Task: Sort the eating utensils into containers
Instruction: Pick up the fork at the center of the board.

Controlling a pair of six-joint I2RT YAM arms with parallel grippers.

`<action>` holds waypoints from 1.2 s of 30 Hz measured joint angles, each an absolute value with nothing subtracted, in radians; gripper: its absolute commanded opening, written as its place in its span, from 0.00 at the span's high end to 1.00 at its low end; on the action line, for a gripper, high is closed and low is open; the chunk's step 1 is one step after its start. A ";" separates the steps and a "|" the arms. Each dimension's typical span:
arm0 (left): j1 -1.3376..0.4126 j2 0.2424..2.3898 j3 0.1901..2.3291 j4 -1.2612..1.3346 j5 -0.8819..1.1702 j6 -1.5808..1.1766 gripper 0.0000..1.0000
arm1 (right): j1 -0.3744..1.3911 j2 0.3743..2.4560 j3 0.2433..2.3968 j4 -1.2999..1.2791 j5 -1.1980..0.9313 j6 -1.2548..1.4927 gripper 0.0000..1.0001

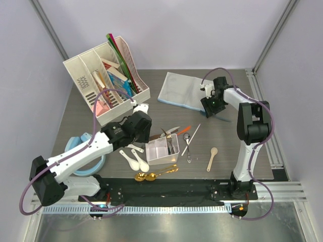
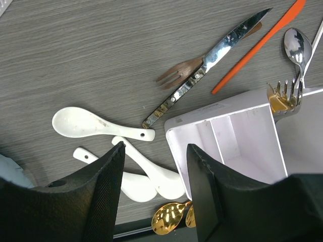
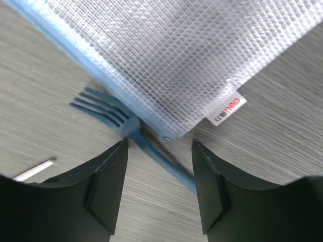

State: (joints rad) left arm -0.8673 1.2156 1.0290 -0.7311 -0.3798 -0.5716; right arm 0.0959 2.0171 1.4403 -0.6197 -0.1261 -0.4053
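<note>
The white divided container (image 1: 162, 149) stands mid-table with a gold fork (image 2: 280, 98) and silver pieces in it. My left gripper (image 2: 155, 151) hangs open above three white ceramic spoons (image 2: 96, 125) beside the container's (image 2: 227, 146) left wall, holding nothing. Past them lie a silver knife (image 2: 207, 65), a brown fork (image 2: 179, 75), an orange knife (image 2: 262, 45) and a silver spoon (image 2: 295, 45). Gold spoons (image 1: 149, 175) and a wooden spoon (image 1: 212, 159) lie near the front. My right gripper (image 3: 159, 146) is open, its jaws either side of a blue fork's (image 3: 108, 113) handle.
A mesh pouch (image 3: 192, 50) with a blue edge lies over part of the blue fork, at the back right (image 1: 181, 91). A white file organizer (image 1: 108, 75) with books stands at the back left. A light-blue ring (image 1: 83, 151) sits under the left arm.
</note>
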 measured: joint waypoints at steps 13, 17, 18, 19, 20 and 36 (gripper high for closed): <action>-0.867 1.285 1.064 -0.747 -0.370 -0.568 0.48 | 0.124 2.008 1.436 -0.704 -0.176 -0.368 0.62; -0.867 1.287 1.065 -0.748 -0.370 -0.567 0.48 | 0.163 1.987 1.402 -0.718 -0.147 -0.358 0.70; -0.867 1.287 1.065 -0.748 -0.370 -0.566 0.48 | 0.171 1.983 1.396 -0.717 -0.137 -0.355 0.70; -0.867 1.285 1.065 -0.748 -0.370 -0.566 0.48 | 0.184 1.979 1.390 -0.716 -0.125 -0.353 0.70; -0.867 1.284 1.065 -0.748 -0.370 -0.566 0.48 | 0.199 1.974 1.381 -0.714 -0.105 -0.352 0.70; -0.867 1.175 1.035 -0.752 -0.401 -0.569 0.47 | 0.334 1.871 1.257 -0.655 0.013 -0.258 0.99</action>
